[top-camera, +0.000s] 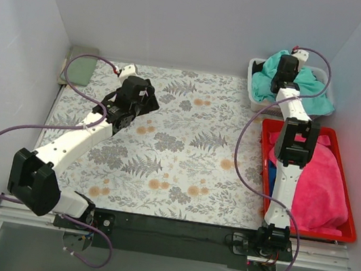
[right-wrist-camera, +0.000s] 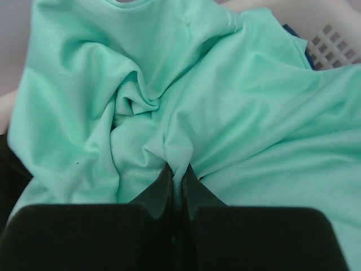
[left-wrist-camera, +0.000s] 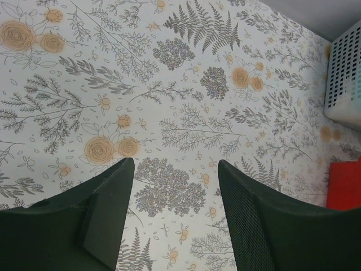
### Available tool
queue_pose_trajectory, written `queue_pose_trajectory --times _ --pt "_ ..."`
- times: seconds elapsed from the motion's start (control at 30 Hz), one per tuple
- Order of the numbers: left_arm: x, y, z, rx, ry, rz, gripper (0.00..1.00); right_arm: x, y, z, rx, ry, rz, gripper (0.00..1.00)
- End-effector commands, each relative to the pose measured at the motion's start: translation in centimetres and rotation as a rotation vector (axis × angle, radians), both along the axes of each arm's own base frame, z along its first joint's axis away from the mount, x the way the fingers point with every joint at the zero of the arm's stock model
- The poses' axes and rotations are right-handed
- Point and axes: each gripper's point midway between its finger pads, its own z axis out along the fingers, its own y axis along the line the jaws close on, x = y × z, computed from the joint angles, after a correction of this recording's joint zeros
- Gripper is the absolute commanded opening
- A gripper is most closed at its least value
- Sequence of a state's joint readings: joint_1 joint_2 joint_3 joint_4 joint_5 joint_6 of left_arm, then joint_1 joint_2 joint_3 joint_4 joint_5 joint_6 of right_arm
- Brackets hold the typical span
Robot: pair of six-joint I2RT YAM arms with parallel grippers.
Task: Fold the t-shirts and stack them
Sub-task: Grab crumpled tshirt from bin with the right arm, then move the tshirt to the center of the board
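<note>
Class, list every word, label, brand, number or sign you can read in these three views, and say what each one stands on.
No readable text in any view.
Table cover: ferns and flowers only, no letters.
Teal t-shirt, pinched by the right gripper: plain fabric, no label showing.
White basket and red tray: no legible markings.

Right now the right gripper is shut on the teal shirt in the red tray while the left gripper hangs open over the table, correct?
Not quite. The right gripper is shut on the teal shirt in the white basket, not the red tray; the top view shows the arm reaching there. The left gripper does hang open over the table.
</note>
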State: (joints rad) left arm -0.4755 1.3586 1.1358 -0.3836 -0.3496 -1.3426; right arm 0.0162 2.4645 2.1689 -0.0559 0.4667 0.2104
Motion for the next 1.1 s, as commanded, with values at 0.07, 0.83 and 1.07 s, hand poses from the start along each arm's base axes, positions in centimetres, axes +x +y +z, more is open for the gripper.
queue_pose_trajectory --times 0.07,0.83,1.07 --pt "-0.2 -0.2 1.2 -0.023 -0.029 -0.004 0.59 -1.5 4.9 15.0 -0.023 -0.281 -0.024 0.01" --pt "-1.0 0.1 2.4 -0.078 -0.057 0.011 0.58 -18.4 21.2 38.7 -0.162 -0.599 0.337 0.01" --pt "-1.9 2.4 3.0 -0.068 -0.083 0.116 0.57 -26.9 23.0 42.3 -0.080 -0.686 0.455 0.01"
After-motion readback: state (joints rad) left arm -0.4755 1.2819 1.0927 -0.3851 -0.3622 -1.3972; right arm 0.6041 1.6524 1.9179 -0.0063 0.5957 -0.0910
